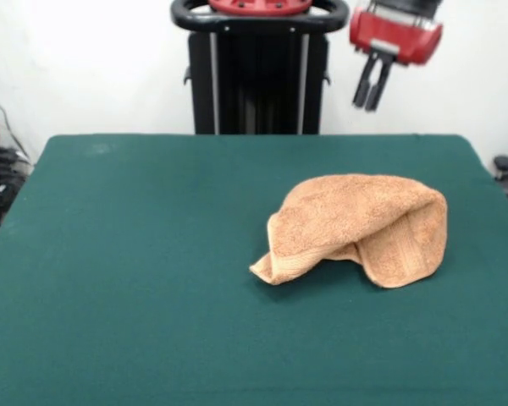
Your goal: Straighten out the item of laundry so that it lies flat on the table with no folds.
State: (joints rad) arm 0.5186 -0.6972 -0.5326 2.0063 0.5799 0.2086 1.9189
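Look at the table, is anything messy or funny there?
Yes. The towel is bunched into a folded lump on the green table, not lying flat. The gripper hangs high above the far edge, touching nothing.

No legible text, label, brand, number or sign appears on any surface shown. The light orange-tan terry-cloth towel (pixel 364 227), the dark green felt-like table covering (pixel 135 279) and the red and black gripper housing (pixel 395 35) bear no readable markings, and the black pedestal (pixel 258 80) likewise carries none.
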